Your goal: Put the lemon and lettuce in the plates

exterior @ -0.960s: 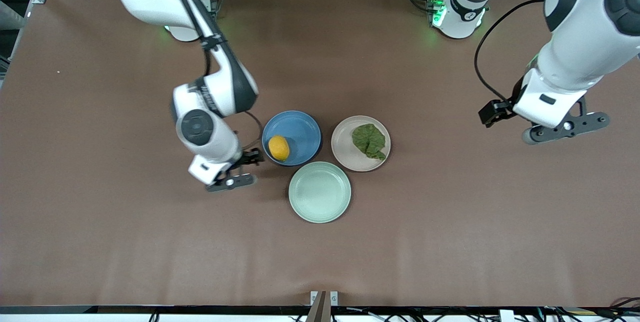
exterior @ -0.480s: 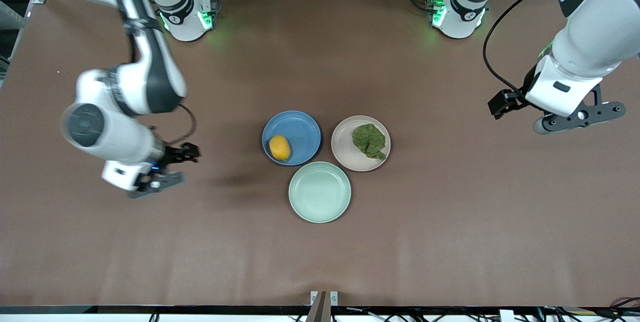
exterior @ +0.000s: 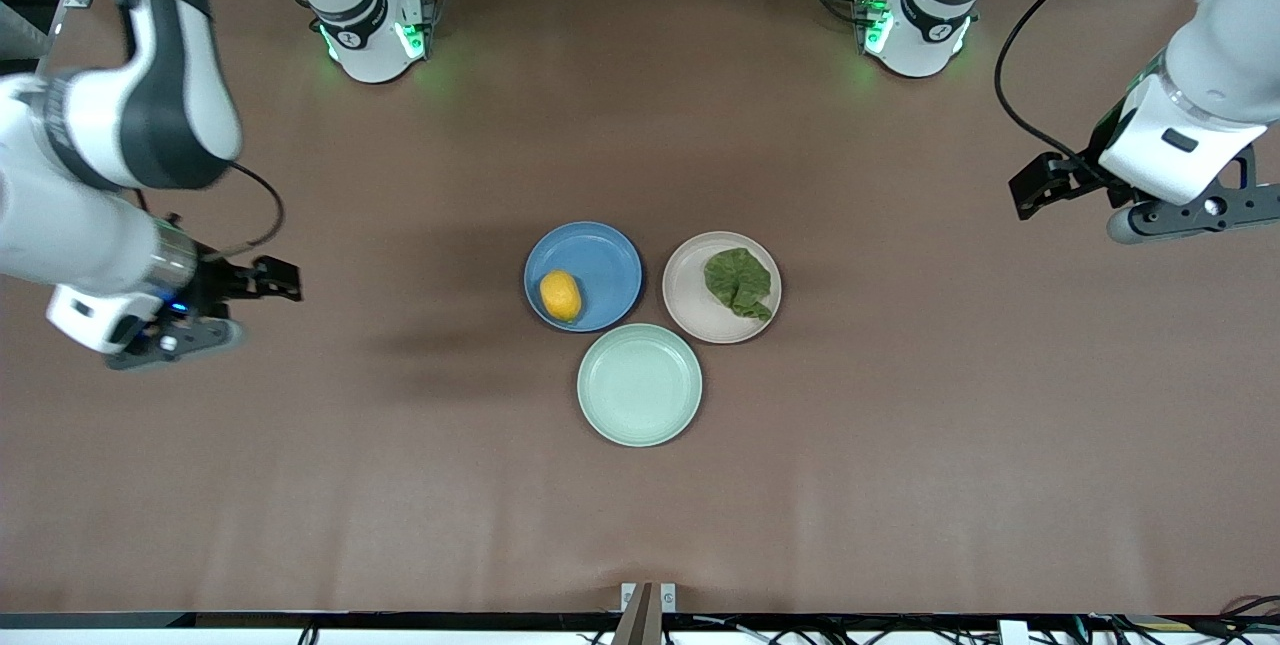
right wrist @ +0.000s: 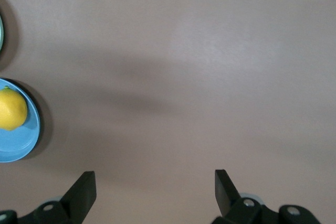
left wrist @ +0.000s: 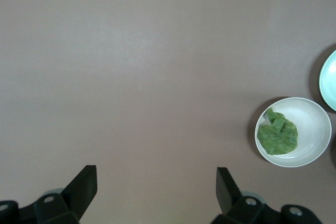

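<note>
The yellow lemon lies in the blue plate. The green lettuce lies on the beige-pink plate beside it. My right gripper is open and empty over bare table toward the right arm's end, well apart from the blue plate. Its wrist view shows the lemon in the blue plate and its open gripper. My left gripper is open and empty over bare table at the left arm's end. Its wrist view shows the lettuce on the beige-pink plate and its open gripper.
An empty mint-green plate lies close to both other plates, nearer to the front camera; its edge shows in the left wrist view. The brown table spreads wide around the plates.
My right gripper has pulled away from beside the blue plate toward the right arm's end of the table. My left gripper has drifted farther toward its own end. Lemon and lettuce have not moved.
</note>
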Robot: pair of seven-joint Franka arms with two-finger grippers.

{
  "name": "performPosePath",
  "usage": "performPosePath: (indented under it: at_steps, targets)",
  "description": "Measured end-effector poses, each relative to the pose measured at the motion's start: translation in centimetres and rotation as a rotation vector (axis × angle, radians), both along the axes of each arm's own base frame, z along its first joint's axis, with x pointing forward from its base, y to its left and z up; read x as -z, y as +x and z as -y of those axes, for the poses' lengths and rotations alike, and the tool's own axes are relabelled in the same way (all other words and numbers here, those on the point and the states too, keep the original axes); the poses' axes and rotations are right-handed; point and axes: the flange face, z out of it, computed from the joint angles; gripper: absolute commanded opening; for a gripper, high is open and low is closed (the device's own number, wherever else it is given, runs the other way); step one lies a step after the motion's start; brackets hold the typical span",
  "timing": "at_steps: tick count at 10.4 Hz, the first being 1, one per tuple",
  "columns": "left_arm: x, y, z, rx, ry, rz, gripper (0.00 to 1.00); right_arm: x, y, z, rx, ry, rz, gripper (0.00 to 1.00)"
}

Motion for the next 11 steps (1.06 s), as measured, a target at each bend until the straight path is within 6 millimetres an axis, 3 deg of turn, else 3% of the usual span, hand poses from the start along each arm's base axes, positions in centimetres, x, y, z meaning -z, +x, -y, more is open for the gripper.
performPosePath:
  at_steps: [4,7,11]
  targets:
    - [-1.8,-0.7,-2.2,0.017,-0.049,0.017,1.00,-5.5,-3.1,6.6,0.097,0.037,0.033,1.00]
    - [-2.8,-1.3,-2.7,0.031,-0.059,0.022,1.00,-8.1,-5.4,8.4,0.121,0.058,0.021,1.00]
    - [-2.6,-1.3,-2.7,0.031,-0.059,0.017,1.00,-10.0,-6.8,10.0,0.143,0.069,0.035,1.00]
